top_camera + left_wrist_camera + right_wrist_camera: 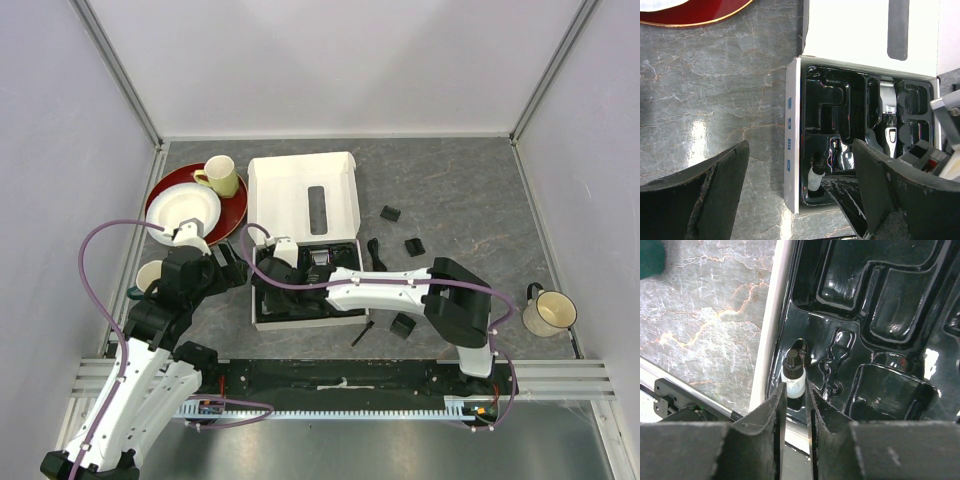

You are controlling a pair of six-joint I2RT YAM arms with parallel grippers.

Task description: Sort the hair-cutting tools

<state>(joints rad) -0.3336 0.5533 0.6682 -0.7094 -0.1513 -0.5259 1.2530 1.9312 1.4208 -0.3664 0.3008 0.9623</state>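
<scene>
The small white bottle (792,377) with its black cap stands in a pocket toward the near left corner of the black moulded tray (890,305), just inside the wall of the white box (290,185). My right gripper (796,388) reaches in across the tray from the right. Its fingertips (772,410) are just short of the bottle, with only a narrow gap between them. The black-and-silver clipper (888,125) lies in its slot right of the tray's middle.

On the table right of the box, three black comb attachments (390,213) (414,246) (403,325) lie apart from one another. A small black tangle that looks like the cord (377,250) lies just beside the box. The thin brush (362,333) lies tilted near the box's near right corner.

My left gripper (801,150) hangs over the table just left of the box, jaws wide apart and holding nothing. Farther left, a red plate (235,210) carries a white bowl (183,208) and a pale mug (220,176). Another mug (550,312) stands at the right edge.
</scene>
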